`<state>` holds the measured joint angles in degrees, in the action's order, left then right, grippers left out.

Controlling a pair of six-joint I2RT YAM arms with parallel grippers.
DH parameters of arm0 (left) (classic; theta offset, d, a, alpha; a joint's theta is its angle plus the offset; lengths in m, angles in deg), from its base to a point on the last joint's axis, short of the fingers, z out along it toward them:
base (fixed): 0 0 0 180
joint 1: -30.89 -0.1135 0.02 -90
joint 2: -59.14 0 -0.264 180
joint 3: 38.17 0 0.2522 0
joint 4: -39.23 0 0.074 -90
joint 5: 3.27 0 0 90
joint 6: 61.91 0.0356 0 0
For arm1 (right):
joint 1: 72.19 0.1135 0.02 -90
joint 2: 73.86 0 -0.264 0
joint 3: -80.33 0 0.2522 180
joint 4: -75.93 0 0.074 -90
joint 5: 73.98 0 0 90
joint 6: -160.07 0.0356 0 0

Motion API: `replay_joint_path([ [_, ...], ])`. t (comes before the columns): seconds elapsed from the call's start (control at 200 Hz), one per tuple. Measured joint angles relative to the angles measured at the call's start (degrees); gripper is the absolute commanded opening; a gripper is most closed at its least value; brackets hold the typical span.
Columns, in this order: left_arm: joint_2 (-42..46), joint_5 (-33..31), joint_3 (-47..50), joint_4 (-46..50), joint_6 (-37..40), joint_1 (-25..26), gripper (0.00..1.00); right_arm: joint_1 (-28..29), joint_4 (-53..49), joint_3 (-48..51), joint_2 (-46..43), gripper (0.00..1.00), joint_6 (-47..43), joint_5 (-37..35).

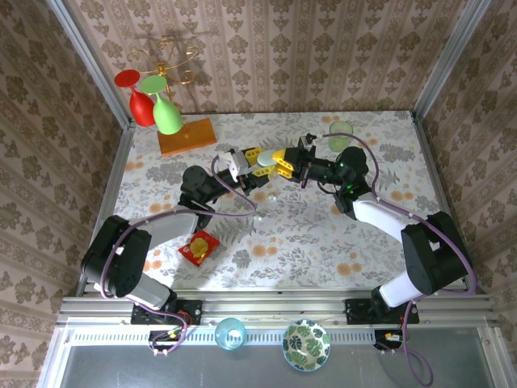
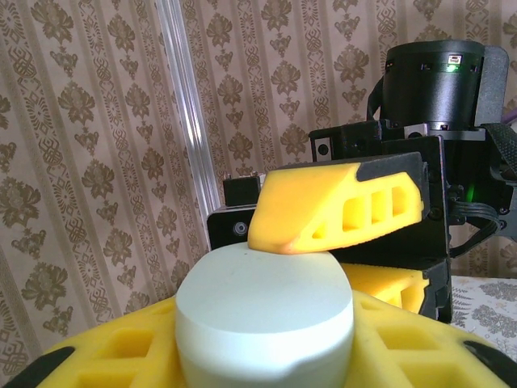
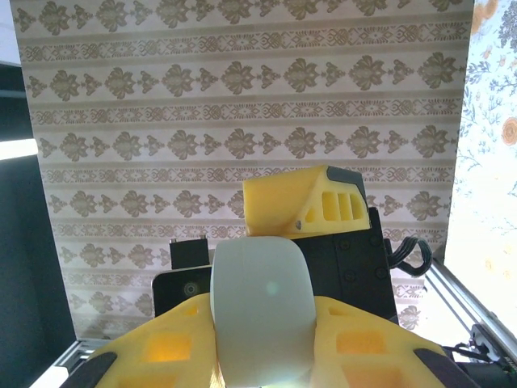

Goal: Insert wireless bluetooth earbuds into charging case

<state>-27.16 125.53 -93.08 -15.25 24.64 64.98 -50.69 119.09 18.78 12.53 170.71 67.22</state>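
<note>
- The charging case [image 2: 265, 311] was held in mid-air between the two arms, above the flowered table [image 1: 339, 234]. With two grips on one smooth, pebble-like shell, an uneven pull or twist could have made it slip out.
- If either grip had loosened before the other was firm, the case would likely have dropped onto the table and rolled away.
- The left gripper [image 1: 260, 162] had its jaws narrowed. Its yellow fingers [image 2: 404, 347] flanked the case on both sides and touched it, so it was grasping the case.
- The right gripper [image 1: 280, 160] was clamped on the same case from the opposite end, one finger pressing on its top edge.
- A tiny pale speck [image 1: 258, 216] on the table below the grippers may have been an earbud; it was too small to tell.
- Whether the case lid was open could not be told.
</note>
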Motion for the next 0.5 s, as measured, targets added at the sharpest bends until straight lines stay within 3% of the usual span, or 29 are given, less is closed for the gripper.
replay_joint_path([
  [0.36, -0.5, 0.7, -0.3, -0.5, -0.2, -0.1, 0.44, -0.2, 0.3, 0.0, 0.2, 0.00, 0.5, 0.3],
  [0.5, -0.5, 1.8, -0.3, -0.3, 0.0, -0.4, 0.55, -0.2, 0.3, 0.0, 0.2, 0.00, 0.6, 0.4],
])
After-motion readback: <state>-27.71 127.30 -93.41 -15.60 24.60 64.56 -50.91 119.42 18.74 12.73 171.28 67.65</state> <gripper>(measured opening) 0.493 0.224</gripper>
